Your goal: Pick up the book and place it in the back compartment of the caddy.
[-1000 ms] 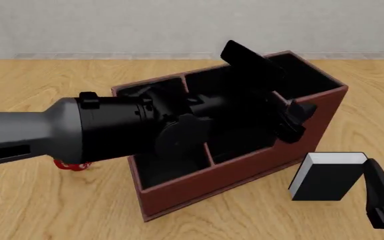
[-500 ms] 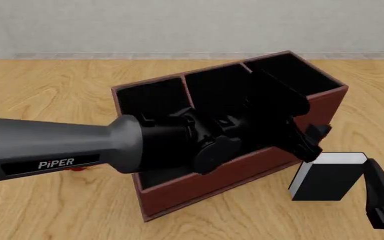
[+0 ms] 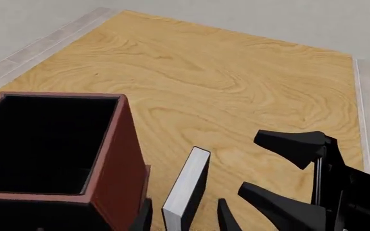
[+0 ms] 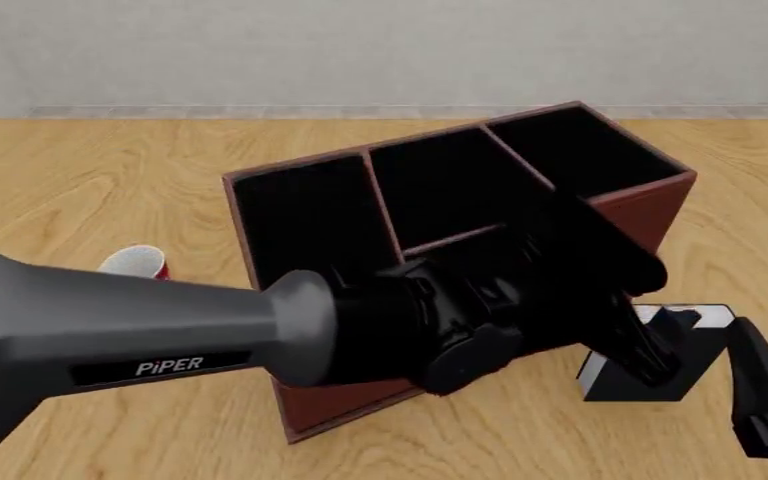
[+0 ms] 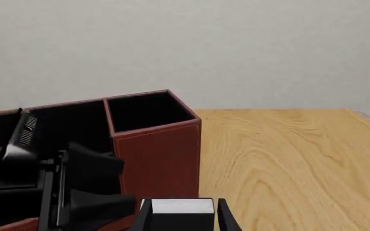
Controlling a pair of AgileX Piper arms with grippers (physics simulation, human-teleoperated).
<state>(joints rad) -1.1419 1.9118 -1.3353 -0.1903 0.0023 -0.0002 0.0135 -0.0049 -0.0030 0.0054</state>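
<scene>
The black book (image 4: 624, 378) with a white page block stands upright on the table, right of the reddish-brown caddy (image 4: 654, 205). My left arm reaches across the caddy's front, and my left gripper (image 4: 651, 350) is open at the book. In the left wrist view the book (image 3: 186, 187) stands between its fingertips (image 3: 227, 216), with a small gap on each side. My right gripper (image 5: 181, 216) is open and low at the book's (image 5: 175, 207) other end, one fingertip (image 4: 740, 338) at its upper right corner. My left arm hides the front compartment, below the short cross divider (image 4: 454, 240).
A red mug (image 4: 137, 263) stands on the table left of the caddy, partly behind my left arm. The caddy's tall end cell (image 5: 148, 111) rises right beside the book. Bare wooden table (image 3: 236, 86) extends beyond the book to a grey wall.
My left arm has swung from above the caddy down and to the right, bringing its open fingers around the book. The book and my right gripper have not moved.
</scene>
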